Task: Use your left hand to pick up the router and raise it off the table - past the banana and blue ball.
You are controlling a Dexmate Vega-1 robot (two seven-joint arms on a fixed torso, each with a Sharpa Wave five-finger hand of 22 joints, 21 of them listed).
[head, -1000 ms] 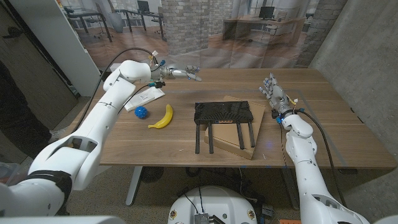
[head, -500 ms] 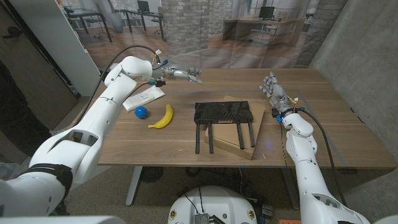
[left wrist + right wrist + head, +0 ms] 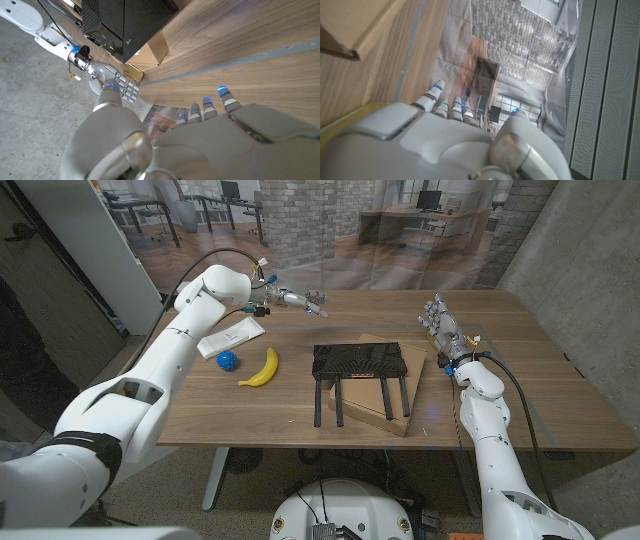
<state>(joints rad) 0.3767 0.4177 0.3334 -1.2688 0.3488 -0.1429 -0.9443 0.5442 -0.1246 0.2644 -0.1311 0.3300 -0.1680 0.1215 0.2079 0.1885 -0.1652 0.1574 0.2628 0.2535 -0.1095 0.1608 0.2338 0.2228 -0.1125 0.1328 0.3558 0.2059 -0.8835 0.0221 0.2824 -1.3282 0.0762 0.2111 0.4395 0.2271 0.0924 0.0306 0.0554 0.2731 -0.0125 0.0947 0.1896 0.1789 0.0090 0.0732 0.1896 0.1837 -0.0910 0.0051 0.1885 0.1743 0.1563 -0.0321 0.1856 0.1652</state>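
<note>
The black router (image 3: 360,363) lies on a cardboard box (image 3: 398,402) at the table's middle, its antennas hanging over the near side. To its left are the yellow banana (image 3: 260,368) and the small blue ball (image 3: 227,361). My left hand (image 3: 300,300) hovers over the far part of the table, behind the banana and left of the router, fingers stretched out and holding nothing. In the left wrist view the router (image 3: 130,20) and box (image 3: 150,47) lie beyond my left hand (image 3: 210,135). My right hand (image 3: 440,325) stands at the right of the box, fingers straight, holding nothing.
A white flat packet (image 3: 232,338) lies behind the blue ball. The table's right edge (image 3: 590,395) runs along a grey wall. My right hand (image 3: 112,82) shows past the box in the left wrist view. A box corner (image 3: 345,35) shows in the right wrist view.
My left hand has drifted a little to the right along the far side of the table, toward the router. The right hand and the objects have stayed put.
</note>
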